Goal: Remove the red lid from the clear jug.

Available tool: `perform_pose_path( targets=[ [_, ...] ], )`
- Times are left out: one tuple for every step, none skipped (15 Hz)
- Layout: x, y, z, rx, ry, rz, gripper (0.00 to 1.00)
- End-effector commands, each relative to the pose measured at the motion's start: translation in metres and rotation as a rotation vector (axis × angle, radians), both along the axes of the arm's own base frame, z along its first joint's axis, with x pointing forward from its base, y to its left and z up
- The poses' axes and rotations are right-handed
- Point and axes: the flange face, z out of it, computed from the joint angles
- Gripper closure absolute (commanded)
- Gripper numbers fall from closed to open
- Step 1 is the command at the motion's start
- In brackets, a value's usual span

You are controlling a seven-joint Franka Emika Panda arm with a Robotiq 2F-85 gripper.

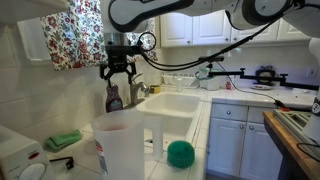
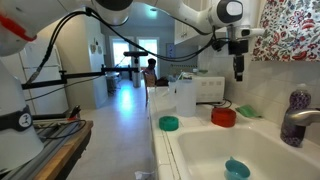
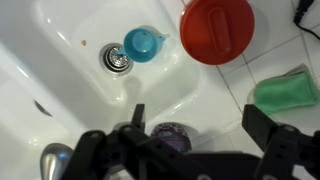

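Note:
The red lid is round with a raised bar handle and shows from above at the top right of the wrist view. It also shows in an exterior view on the counter behind the sink. The clear jug stands in the foreground, its top pale pink. My gripper hangs open and empty above the purple soap bottle, behind the jug and well away from the lid. It also shows in the other exterior view. In the wrist view my fingers are wide apart over the bottle's top.
The white sink holds a blue cup beside the drain. A green cloth lies on the tiled counter near the lid. The faucet is by the soap bottle. A green ball-like object sits at the sink's front.

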Motion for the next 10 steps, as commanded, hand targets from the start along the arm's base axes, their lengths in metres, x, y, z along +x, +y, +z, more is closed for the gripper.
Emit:
perform_pose_path(
  targets=[
    [-0.028, -0.002, 0.012, 0.001, 0.117, -0.058, 0.00],
    [-0.037, -0.003, 0.016, -0.004, 0.152, -0.060, 0.00],
    [-0.045, -0.005, 0.019, -0.003, 0.177, -0.068, 0.00],
    [-0.054, -0.008, 0.024, 0.000, 0.200, -0.079, 0.00],
    [-0.062, -0.012, 0.029, 0.005, 0.221, -0.091, 0.00],
    [-0.070, -0.017, 0.034, 0.012, 0.242, -0.088, 0.00],
    [-0.078, -0.021, 0.037, 0.016, 0.262, -0.080, 0.00],
    [-0.087, -0.025, 0.040, 0.021, 0.285, -0.064, 0.00],
    [-0.097, -0.030, 0.041, 0.013, 0.310, -0.031, 0.00],
    [-0.107, -0.034, 0.041, 0.017, 0.330, -0.016, 0.00]
  ],
)
